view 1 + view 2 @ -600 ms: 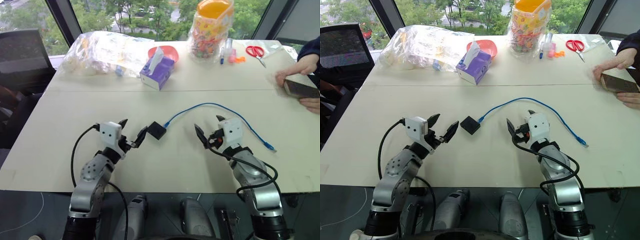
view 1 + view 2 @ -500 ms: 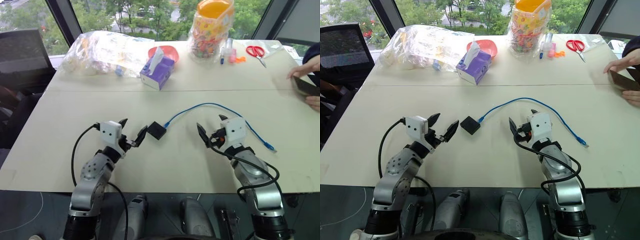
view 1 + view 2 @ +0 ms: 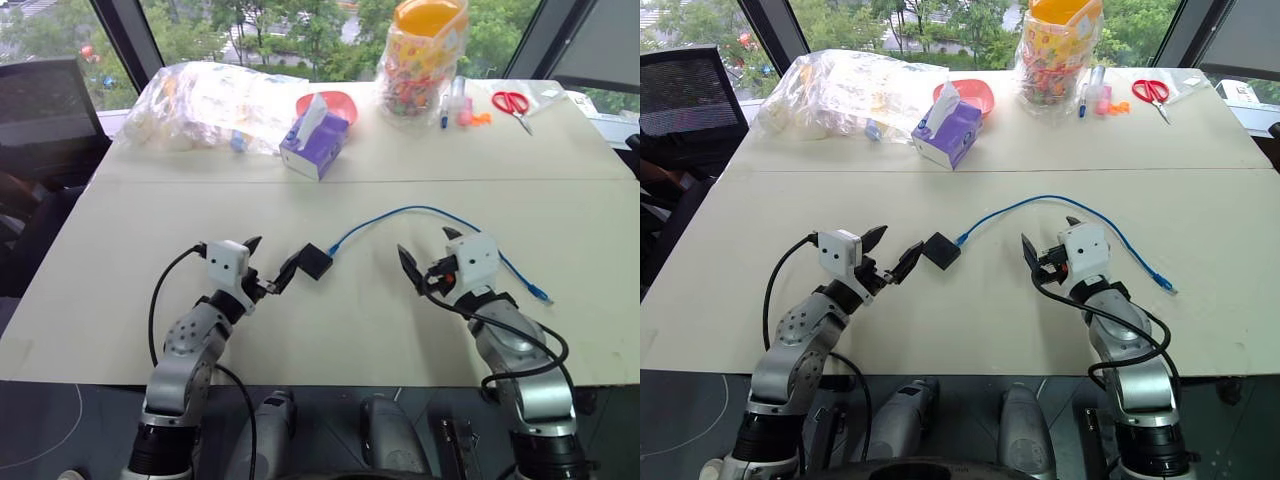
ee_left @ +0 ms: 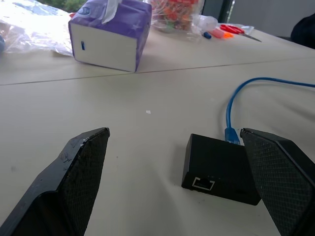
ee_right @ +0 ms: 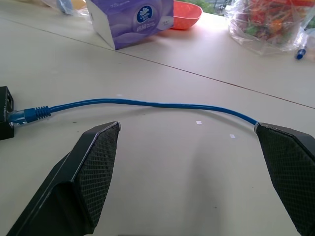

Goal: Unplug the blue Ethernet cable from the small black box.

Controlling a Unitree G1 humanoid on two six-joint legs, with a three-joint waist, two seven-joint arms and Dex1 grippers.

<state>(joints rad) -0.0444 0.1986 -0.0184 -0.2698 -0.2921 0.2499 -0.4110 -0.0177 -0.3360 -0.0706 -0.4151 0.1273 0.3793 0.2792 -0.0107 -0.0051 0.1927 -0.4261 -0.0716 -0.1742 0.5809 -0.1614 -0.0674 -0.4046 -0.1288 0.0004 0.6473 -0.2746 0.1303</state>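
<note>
Near the table's middle, I had the small matte-black box just beyond the right fingertip of my left gripper's wide, empty jaws; the thin bright-blue Ethernet cable was plugged in, my right gripper open over it.

- Ethernet cable is bright blue, plug ends a see-through blue
- small box it's plugged into is matte black
- tissue box is purple and white, white tissue poking out
- bowl behind it is red-orange
- scissors have red handles
- gripper fingers are black with a fine cross-hatch texture
- table is plain pale beige
</note>
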